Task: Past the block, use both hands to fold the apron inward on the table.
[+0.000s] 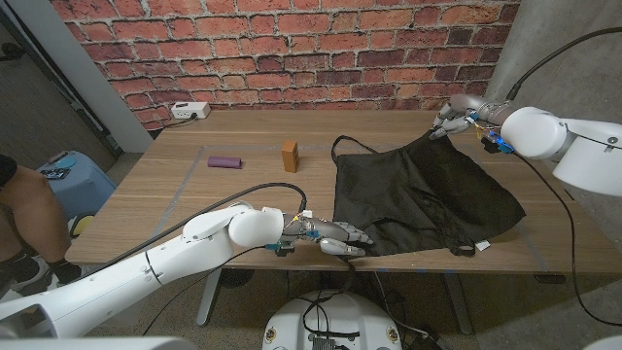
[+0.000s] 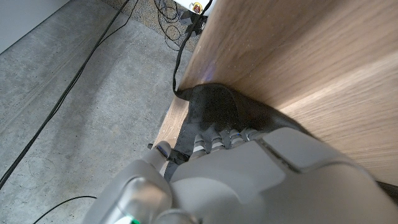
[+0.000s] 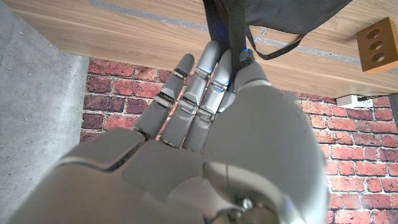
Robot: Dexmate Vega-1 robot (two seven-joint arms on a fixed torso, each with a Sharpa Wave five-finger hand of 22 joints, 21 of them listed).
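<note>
A black apron [image 1: 418, 199] lies spread on the right half of the wooden table [image 1: 185, 209]. My left hand [image 1: 330, 236] is at its near left corner by the table's front edge, and in the left wrist view the fingers [image 2: 219, 134] are open at the black cloth [image 2: 214, 106]. My right hand [image 1: 454, 117] grips the far right corner and holds it lifted a little off the table. In the right wrist view the apron's edge [image 3: 219, 22] runs between thumb and fingers [image 3: 199, 81]. The small wooden block [image 1: 290, 156] stands left of the apron, also seen as the block [image 3: 377, 45].
A purple cylinder [image 1: 224, 161] lies left of the block. A white power strip [image 1: 190, 110] sits at the far left edge by the brick wall. A blue stool [image 1: 73, 180] and a person's leg [image 1: 24, 209] are left of the table.
</note>
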